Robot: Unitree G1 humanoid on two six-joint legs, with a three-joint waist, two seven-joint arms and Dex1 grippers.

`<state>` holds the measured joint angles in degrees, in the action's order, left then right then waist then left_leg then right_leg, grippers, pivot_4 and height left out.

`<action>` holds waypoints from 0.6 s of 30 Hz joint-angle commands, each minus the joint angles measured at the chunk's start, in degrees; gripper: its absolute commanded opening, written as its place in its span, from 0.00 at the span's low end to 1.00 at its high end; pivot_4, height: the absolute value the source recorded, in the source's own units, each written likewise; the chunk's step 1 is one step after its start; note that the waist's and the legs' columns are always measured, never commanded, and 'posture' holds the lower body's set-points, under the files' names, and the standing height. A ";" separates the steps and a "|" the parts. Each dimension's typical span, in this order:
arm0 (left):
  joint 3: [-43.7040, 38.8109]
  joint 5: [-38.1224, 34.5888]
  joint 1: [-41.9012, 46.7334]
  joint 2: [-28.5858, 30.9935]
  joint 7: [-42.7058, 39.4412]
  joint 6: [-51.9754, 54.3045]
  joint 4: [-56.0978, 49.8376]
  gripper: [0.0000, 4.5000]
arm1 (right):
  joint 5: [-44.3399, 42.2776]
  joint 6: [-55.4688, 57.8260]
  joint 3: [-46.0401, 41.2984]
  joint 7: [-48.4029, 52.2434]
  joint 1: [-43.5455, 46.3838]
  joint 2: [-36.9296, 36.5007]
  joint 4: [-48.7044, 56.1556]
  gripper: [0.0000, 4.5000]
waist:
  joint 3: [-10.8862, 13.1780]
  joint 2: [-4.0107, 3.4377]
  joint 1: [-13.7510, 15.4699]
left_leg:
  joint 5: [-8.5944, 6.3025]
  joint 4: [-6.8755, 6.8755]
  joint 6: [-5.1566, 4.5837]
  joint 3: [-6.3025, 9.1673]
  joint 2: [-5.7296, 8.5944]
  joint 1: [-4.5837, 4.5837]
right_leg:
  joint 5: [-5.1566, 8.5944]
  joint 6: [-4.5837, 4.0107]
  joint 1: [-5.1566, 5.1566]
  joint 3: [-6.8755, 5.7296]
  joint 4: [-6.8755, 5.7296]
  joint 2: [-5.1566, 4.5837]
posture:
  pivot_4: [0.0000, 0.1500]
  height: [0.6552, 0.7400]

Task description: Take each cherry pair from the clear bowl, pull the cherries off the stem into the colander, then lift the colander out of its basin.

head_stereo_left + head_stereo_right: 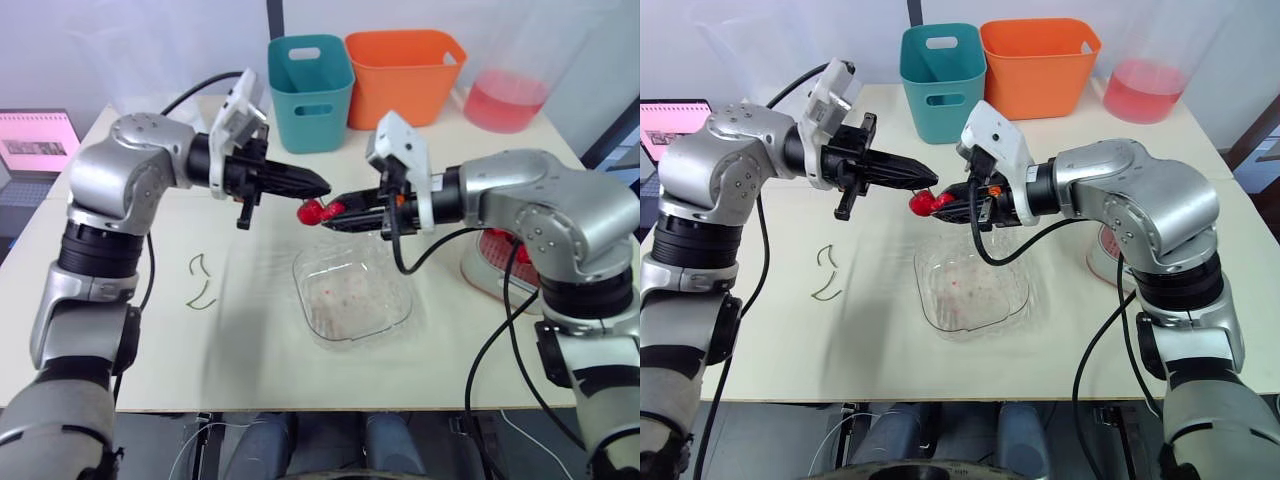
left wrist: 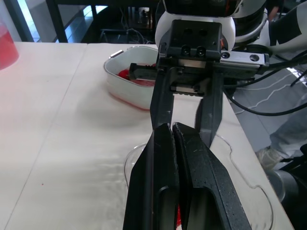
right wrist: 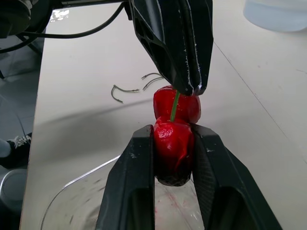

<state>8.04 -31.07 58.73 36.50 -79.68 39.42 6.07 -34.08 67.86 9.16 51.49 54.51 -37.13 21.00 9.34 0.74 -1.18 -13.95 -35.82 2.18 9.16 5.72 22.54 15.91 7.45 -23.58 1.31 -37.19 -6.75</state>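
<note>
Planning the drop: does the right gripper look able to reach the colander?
Likely yes: the colander sits near the right gripper, nothing visible between; yet the left gripper pinches the stem of its cherry.

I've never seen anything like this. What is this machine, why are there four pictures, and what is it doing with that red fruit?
It is a humanoid robot with two arms, at a pale table. The two wide pictures come from cameras in its head, looking down. The other two come from a camera on each wrist, looking along that arm's black two-fingered claw. The right claw is shut on one red cherry of a pair; the left claw pinches their green stem. Beneath them sits a clear plastic bowl. Bare curved stems lie on the table. A teal plastic bin, an orange plastic bin and a white basin with red fruit inside stand nearby.
</note>
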 commanded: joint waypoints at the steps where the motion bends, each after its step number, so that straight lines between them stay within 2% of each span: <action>1: -2.72 -0.99 1.83 -0.10 0.98 -0.32 -0.80 0.00 | -0.68 -0.61 -0.48 -0.26 0.04 -0.69 1.09 0.26 | 0.00 0.00 0.03 | 0.00 0.00 0.00 0.00 0.00 0.00 | 0.00 0.00 0.00 0.00 0.00 0.00 | 1.00 1.00; 18: -3.96 -1.31 2.49 -0.98 1.98 -0.34 0.32 0.00 | 0.21 -3.75 1.79 0.70 -8.09 -7.70 4.81 0.26 | 0.00 0.01 0.09 | -0.02 -0.05 -0.04 -0.01 0.00 0.01 | 0.00 0.00 0.02 -0.01 0.00 0.00 | 1.00 1.00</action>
<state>7.55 -31.35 58.99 34.53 -78.25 39.73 6.80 -33.99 63.51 10.19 51.78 47.43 -44.12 25.15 9.34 0.75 -1.09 -13.98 -35.90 2.12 9.19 5.71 22.56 15.91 7.45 -23.54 1.27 -37.18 -6.73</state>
